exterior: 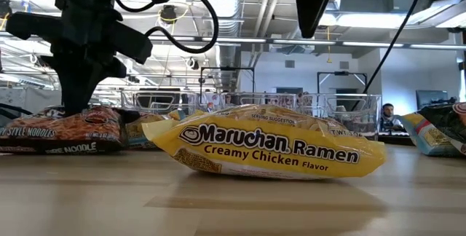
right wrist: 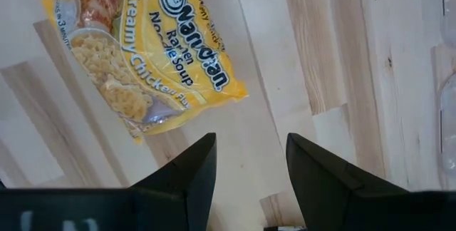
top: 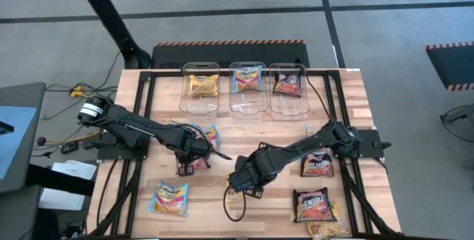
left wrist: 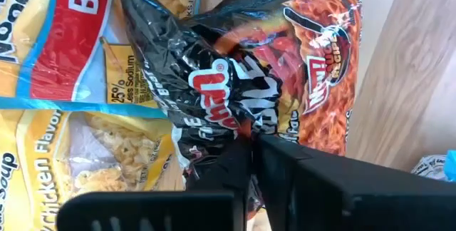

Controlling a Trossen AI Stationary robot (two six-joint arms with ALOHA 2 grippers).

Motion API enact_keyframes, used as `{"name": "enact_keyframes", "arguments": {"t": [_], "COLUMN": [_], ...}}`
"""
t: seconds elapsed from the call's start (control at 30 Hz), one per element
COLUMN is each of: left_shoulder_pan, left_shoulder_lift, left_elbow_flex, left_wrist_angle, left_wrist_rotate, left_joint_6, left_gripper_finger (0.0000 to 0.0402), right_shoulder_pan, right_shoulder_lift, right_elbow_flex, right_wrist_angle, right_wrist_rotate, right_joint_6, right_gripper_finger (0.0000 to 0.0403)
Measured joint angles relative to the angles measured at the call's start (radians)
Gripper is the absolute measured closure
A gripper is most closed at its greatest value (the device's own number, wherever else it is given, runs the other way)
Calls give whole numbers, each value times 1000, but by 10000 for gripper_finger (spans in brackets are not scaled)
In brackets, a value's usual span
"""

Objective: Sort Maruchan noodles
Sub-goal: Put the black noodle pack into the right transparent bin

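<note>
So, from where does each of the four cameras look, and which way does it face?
High view: above, straight down on the table; both arms show.
Low view: table height, level across a yellow Creamy Chicken packet; an arm hangs at left.
Left wrist view: faces the dark packet that the left tool pinches.
Right wrist view: open right tool over the yellow packet.
Shared: low and right wrist views show a Creamy Chicken packet.

Three clear bins side by side at wooden table far edge
</note>
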Motion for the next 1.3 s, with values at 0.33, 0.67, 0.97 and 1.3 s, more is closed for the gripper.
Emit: {"name": "enact_keyframes", "arguments": {"t": [0.33, 0.67, 0.97, 1.3], "left_shoulder_pan": [-13, -38, -38, -24], "left_shoulder_lift": [-17, -30, -31, -31], "left_elbow_flex": [31, 112, 167, 273], "left_wrist_angle": [-4, -4, -4, -5], "left_wrist_rotate": [55, 51, 37, 37], "left_joint_6": [8, 45, 109, 210], "left_gripper_finger": [401, 401, 401, 401], "right_shoulder_pan": [-13, -41, -78, -172], "right_shoulder_lift": [-13, -108, -293, -470], "right_elbow_flex": [2, 2, 2, 2], "right_wrist_angle": [-41, -39, -37, -38], "right_wrist_rotate": [33, 34, 53, 159], "right_joint_6": [2, 7, 26, 44], "right_gripper_finger": [209, 214, 236, 239]}}
